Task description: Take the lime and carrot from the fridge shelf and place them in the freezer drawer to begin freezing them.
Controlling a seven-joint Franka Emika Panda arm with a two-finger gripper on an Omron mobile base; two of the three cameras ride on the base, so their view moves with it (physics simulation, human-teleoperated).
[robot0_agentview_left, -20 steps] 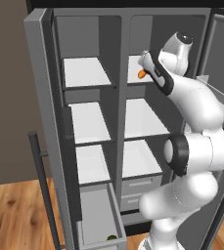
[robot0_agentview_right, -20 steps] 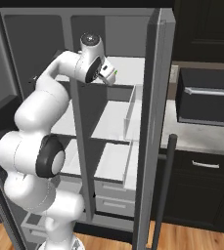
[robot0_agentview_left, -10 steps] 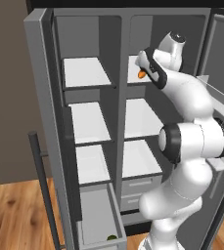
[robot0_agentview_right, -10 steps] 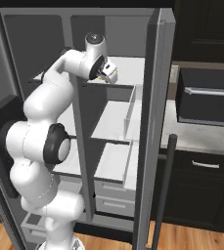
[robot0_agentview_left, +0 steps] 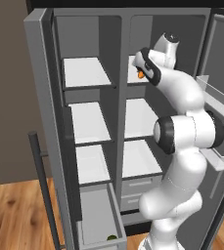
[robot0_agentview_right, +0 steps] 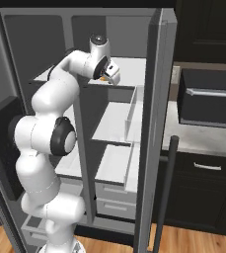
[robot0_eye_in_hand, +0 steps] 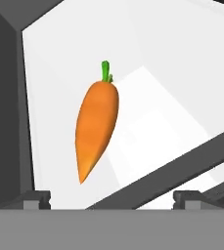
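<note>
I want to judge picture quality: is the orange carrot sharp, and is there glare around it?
Hand view: the tapered orange carrot is sharp, on a flat white shelf carrying one brighter patch, no glare. Left base view: it is a small orange speck against the arm.

carrot mostly hidden behind hand; lime tiny speck

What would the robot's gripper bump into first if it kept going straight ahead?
Most likely the small orange tapered carrot, lying on the flat white fridge shelf ahead of the open gripper's fingertips. Depth is hard to judge.
</note>
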